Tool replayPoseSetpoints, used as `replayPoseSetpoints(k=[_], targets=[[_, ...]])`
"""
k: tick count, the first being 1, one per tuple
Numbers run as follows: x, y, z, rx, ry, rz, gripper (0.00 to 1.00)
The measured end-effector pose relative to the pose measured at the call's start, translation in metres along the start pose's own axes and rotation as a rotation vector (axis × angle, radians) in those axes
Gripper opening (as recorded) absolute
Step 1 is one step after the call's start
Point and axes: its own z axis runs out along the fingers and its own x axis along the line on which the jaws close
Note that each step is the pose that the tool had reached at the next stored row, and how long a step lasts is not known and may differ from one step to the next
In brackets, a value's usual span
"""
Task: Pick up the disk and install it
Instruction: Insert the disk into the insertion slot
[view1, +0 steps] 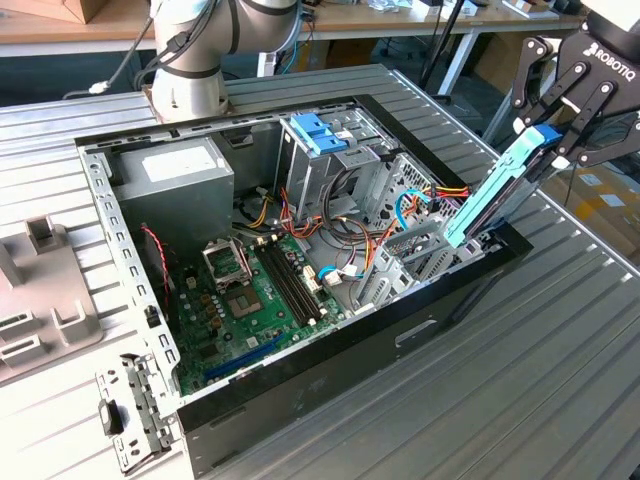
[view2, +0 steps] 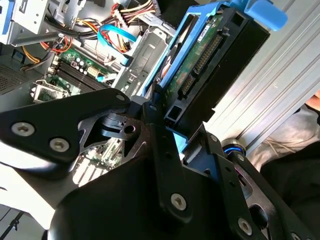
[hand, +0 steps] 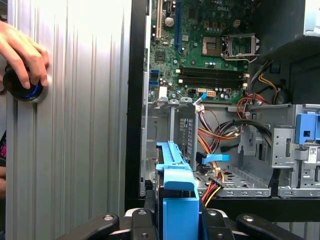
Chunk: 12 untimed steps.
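Note:
The disk (view1: 495, 195) is a flat drive in blue plastic rails, and it hangs tilted at the exterior view's right. Its lower end reaches down to the near right corner of the open computer case (view1: 330, 365). My gripper (view1: 548, 140) is shut on the disk's upper end, by the blue tab. In the second wrist view the disk (view2: 210, 65) shows its green circuit board and connector, with the black fingers (view2: 160, 125) clamped on its rail. In the first wrist view the disk's blue rail (hand: 175, 185) stands edge-on above an empty metal bay (hand: 240, 182) of the case.
Inside the case are a motherboard (view1: 250, 290), a grey power-supply box (view1: 170, 185), a grey cage with blue clips (view1: 325, 145) and loose cables (view1: 390, 225). A person's hand (hand: 22, 52) rests on a black knob (hand: 20, 87) on the ribbed metal table (view1: 520, 360). Metal brackets (view1: 125, 415) lie at the exterior view's left.

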Motion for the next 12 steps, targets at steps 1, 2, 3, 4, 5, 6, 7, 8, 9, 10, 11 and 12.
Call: replayPoseSetpoints(k=[1, 2, 3, 4, 5, 6, 7, 8, 9, 10, 11, 12], targets=[[-0.0001, 0.0022, 0.0, 0.0, 0.0, 0.0, 0.37], [-0.0002, 0.0047, -0.0001, 0.0, 0.0001, 0.0, 0.37], [-0.0002, 0.006, -0.0001, 0.0, 0.0001, 0.0, 0.37], [-0.0003, 0.0072, 0.0, -0.0001, 0.0, 0.0, 0.37], [-0.0003, 0.0096, 0.0, 0.0, -0.0001, 0.0, 0.37], [-0.0003, 0.0105, 0.0, 0.0, 0.0, 0.0, 0.37], [-0.0004, 0.0113, 0.0, 0.0, 0.0, 0.0, 0.37], [-0.0004, 0.0132, 0.0, 0.0, -0.0001, 0.0, 0.37], [-0.0005, 0.015, 0.0, 0.0, 0.0, 0.0, 0.37], [-0.0005, 0.0157, 0.0, -0.0001, 0.0001, 0.0, 0.37], [-0.0006, 0.0165, 0.0, 0.0, 0.0001, 0.0, 0.37], [-0.0008, 0.0184, 0.0001, 0.0, 0.0, 0.0, 0.37]])
